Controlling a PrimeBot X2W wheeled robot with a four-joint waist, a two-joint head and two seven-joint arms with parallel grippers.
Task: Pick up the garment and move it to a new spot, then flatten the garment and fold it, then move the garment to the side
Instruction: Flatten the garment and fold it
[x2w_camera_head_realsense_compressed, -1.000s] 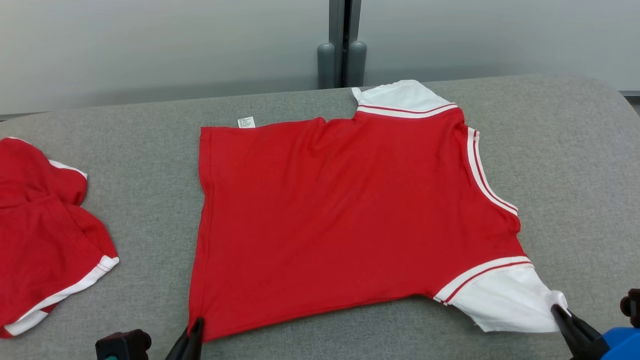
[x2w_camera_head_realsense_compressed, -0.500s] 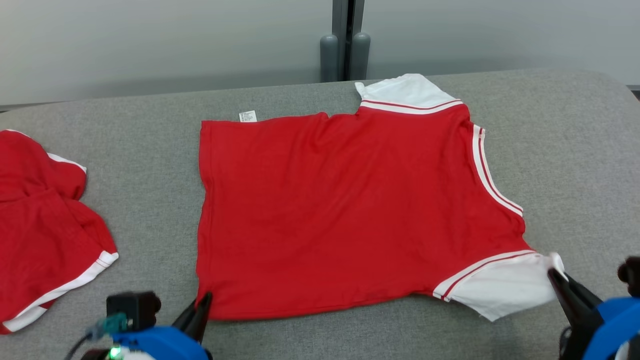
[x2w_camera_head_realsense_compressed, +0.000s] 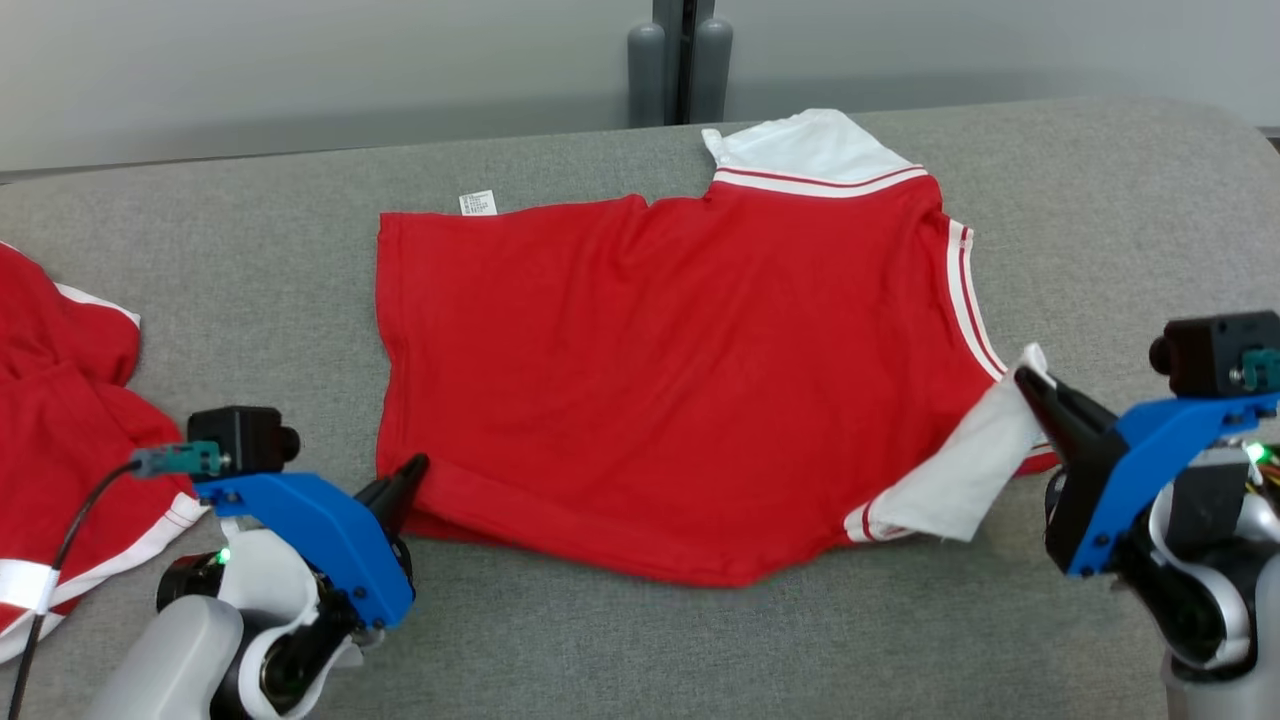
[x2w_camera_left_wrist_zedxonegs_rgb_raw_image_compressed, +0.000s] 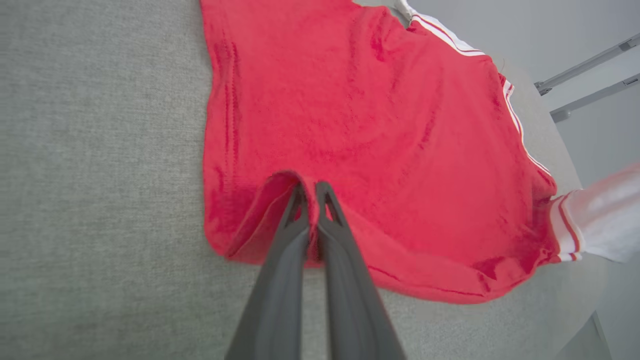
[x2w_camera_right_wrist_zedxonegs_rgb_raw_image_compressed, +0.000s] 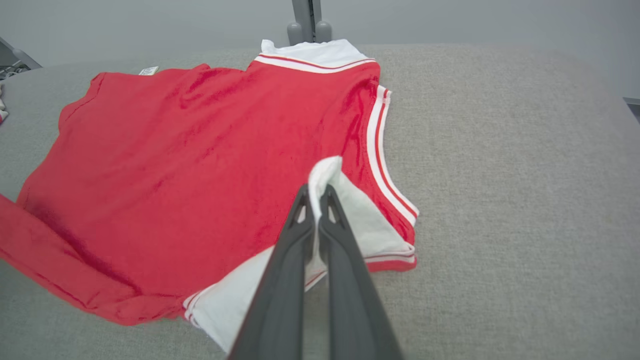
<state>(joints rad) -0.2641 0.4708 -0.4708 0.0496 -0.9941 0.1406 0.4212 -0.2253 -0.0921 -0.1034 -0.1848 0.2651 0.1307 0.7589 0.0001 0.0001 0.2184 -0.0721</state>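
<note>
On the grey counter (x2w_camera_head_realsense_compressed: 1100, 200), the fold looks only just begun.
Head view: the red garment (x2w_camera_head_realsense_compressed: 680, 380) lies spread flat mid-counter, near edge raised; folding and setting aside appear still to come. Left wrist view: the left jaws are clenched on the hem corner (x2w_camera_left_wrist_zedxonegs_rgb_raw_image_compressed: 280, 180), which is curled up. Right wrist view: the right jaws pinch the white sleeve (x2w_camera_right_wrist_zedxonegs_rgb_raw_image_compressed: 350, 210), tip doubled over the body.

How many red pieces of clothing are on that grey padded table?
2. A red shirt with white sleeves lies spread in the middle of the table; a second red-and-white garment sits bunched at the head view's left edge, partly cut off, so more may be hidden.
</note>
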